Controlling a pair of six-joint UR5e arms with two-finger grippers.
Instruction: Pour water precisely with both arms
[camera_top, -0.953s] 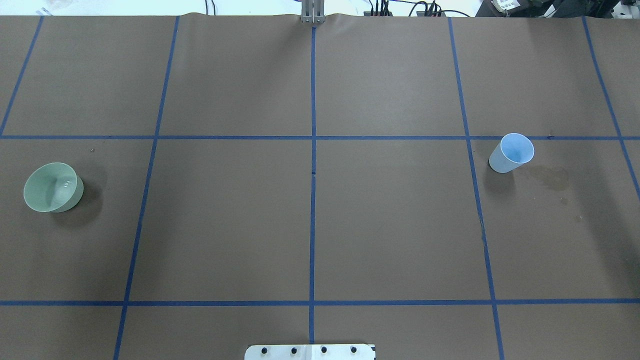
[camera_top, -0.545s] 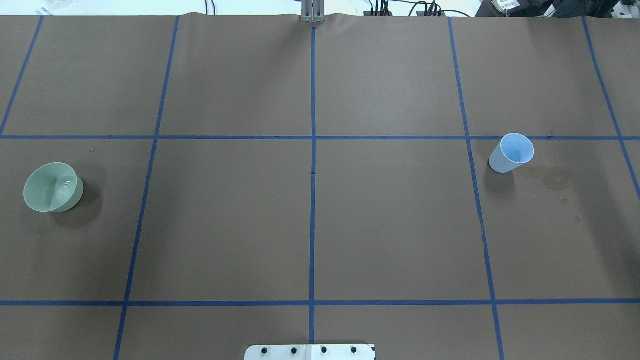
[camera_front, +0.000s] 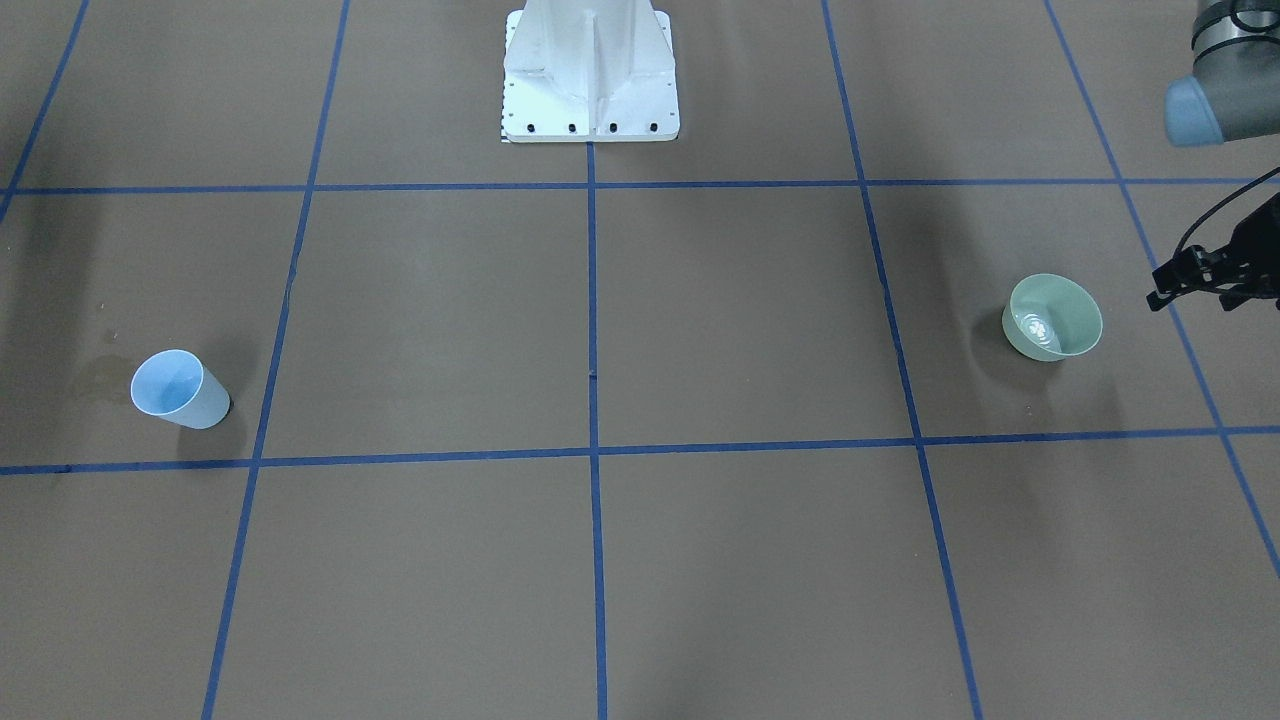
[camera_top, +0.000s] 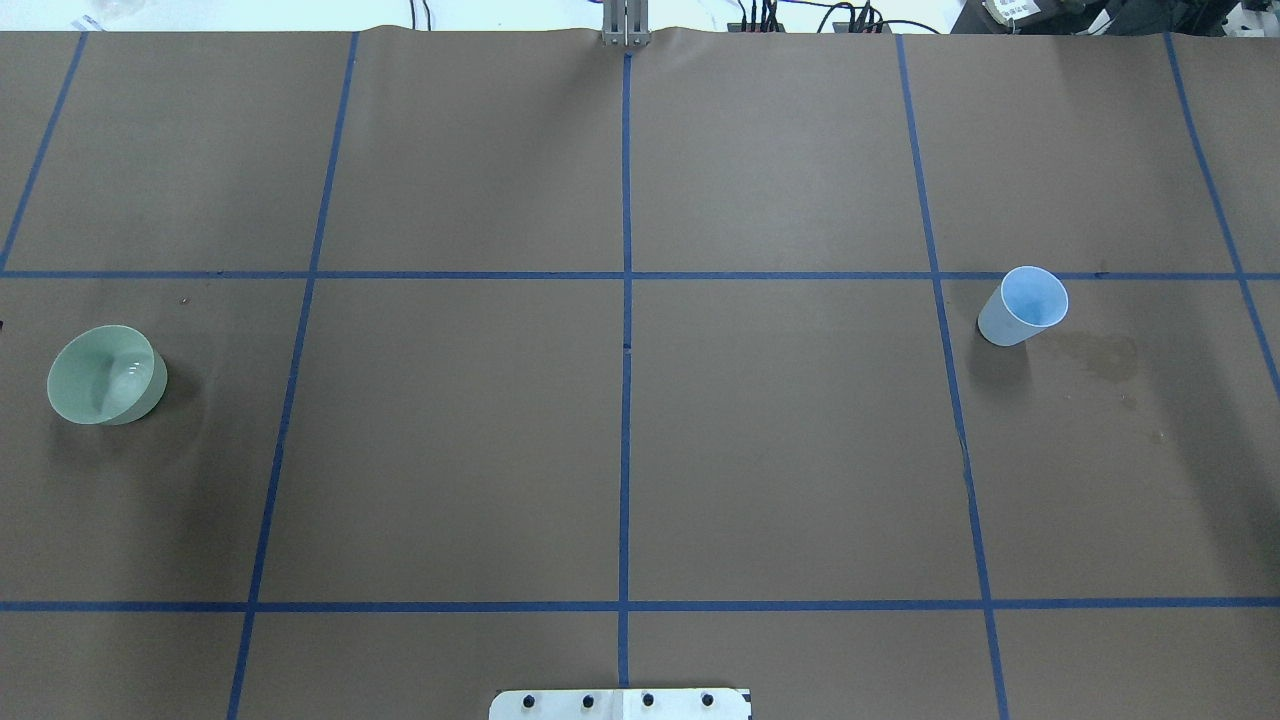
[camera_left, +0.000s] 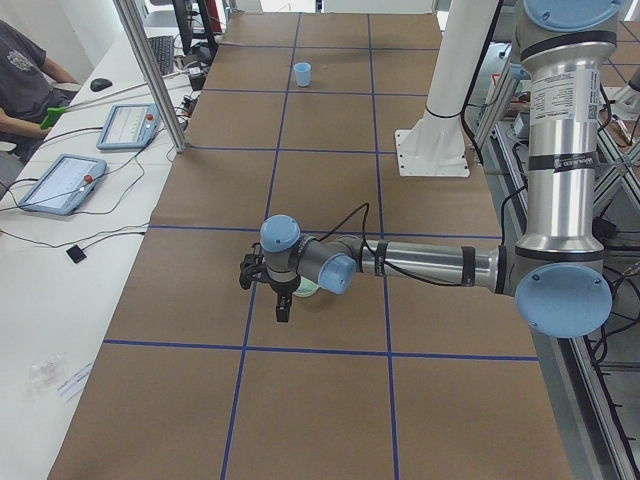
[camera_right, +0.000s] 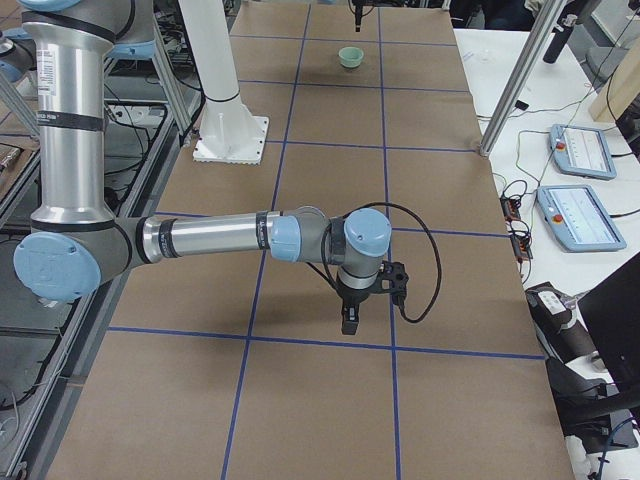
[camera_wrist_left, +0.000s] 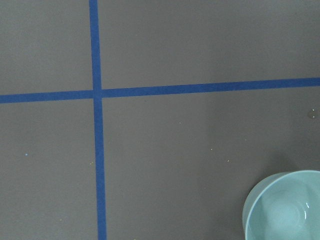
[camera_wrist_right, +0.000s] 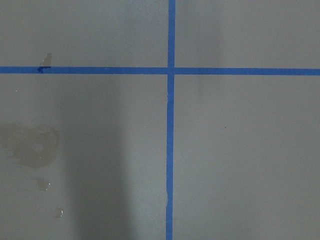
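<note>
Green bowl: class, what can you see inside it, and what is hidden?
Inside the green bowl, a little clear water shows as white glints at the bottom; nothing else is visible there. The part of its inner wall nearest each camera is hidden behind the rim.

The worktop (camera_top: 780, 450) is brown, gridded with blue tape lines (camera_top: 625, 450). The bowl (camera_top: 105, 375) is pale green; the cup (camera_top: 1022, 305) light blue, beside a darker blotch (camera_top: 1100, 355), perhaps damp. The left arm (camera_left: 420, 265) and right arm (camera_right: 210, 238) are grey and silver, light-blue-capped.
</note>
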